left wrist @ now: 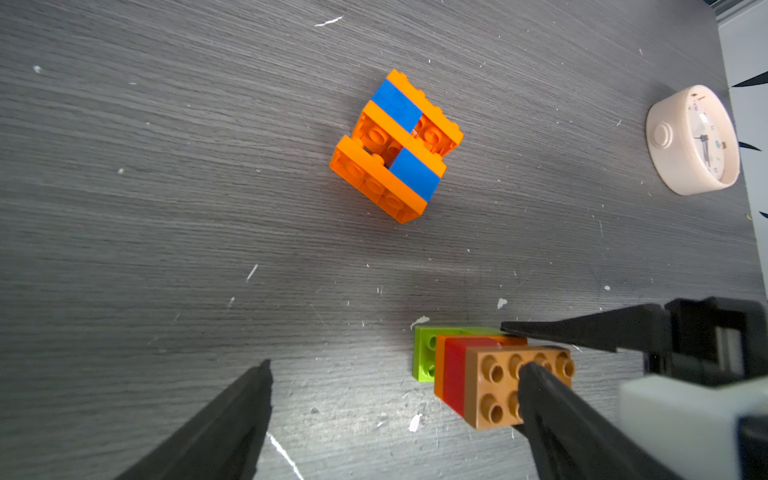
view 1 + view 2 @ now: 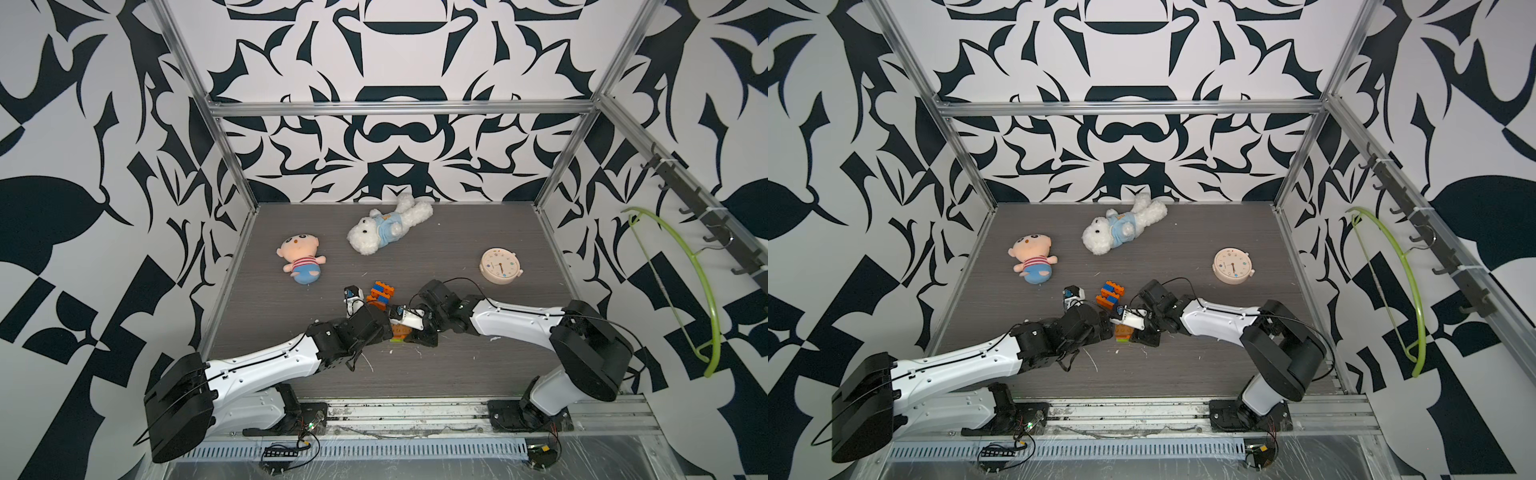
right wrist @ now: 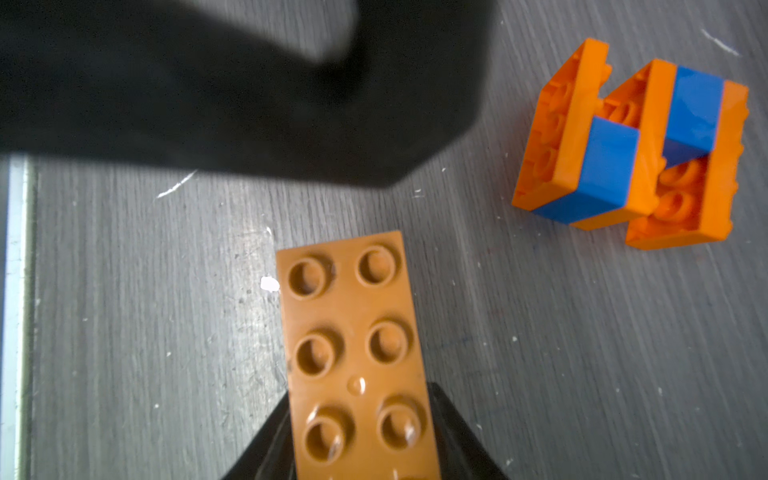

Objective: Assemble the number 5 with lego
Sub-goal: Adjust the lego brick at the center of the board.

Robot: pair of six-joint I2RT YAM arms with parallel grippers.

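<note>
Across the dark table, both top views show a plush doll, a white plush bear and a round clock lying well behind the work. The orange-and-blue lego cluster sits just beyond the two wrists. These crowd over the small lego stack and hide most of it.

From the left wrist, the left gripper stands wide apart and holds nothing. One of its fingers crosses the stack's tan brick, which tops red, orange and green layers. The cluster lies unobstructed farther off.

From the right wrist, the right gripper is clamped on the stack, its fingers against both long sides of the tan brick. A blurred black part blocks much of the view.
</note>
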